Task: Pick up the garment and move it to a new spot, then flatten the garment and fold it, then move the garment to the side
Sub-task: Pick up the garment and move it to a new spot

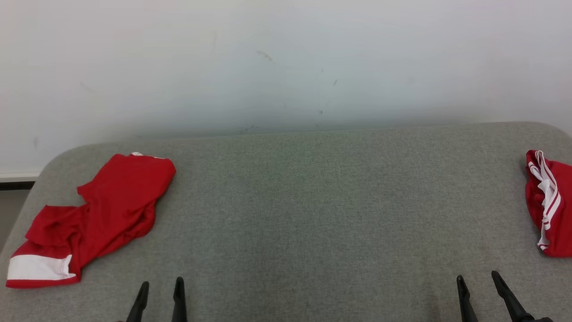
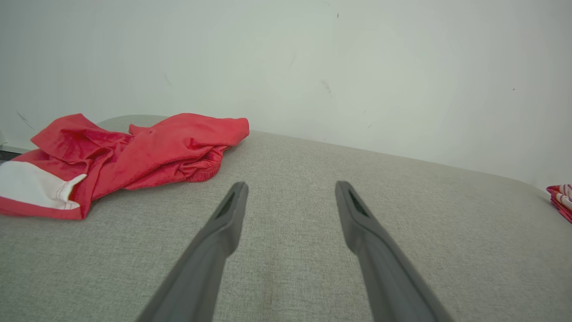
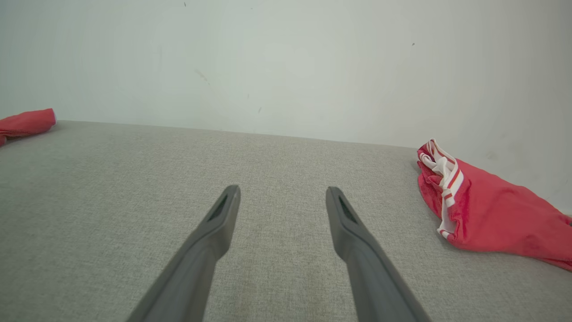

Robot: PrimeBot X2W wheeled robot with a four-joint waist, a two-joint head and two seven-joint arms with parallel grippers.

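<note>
Left gripper [image 1: 161,281], near edge, lower left: fingers apart, empty. Right gripper [image 1: 477,275], lower right: fingers also apart, holding nothing. Both are over the grey felt-covered table [image 1: 313,201]. The crumpled red fabric garment with a white hem band [image 1: 98,210] lies at the table's left end, beyond the left gripper (no contact). A bunched red garment with white stripes [image 1: 552,201] lies at the right edge. Scuffed white wall [image 1: 286,58] behind.

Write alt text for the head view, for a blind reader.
A crumpled red garment with a white band lies at the left of a grey table, a white-striped red garment at its right edge. The left claw and right claw, open and empty, rise from the bottom.
</note>
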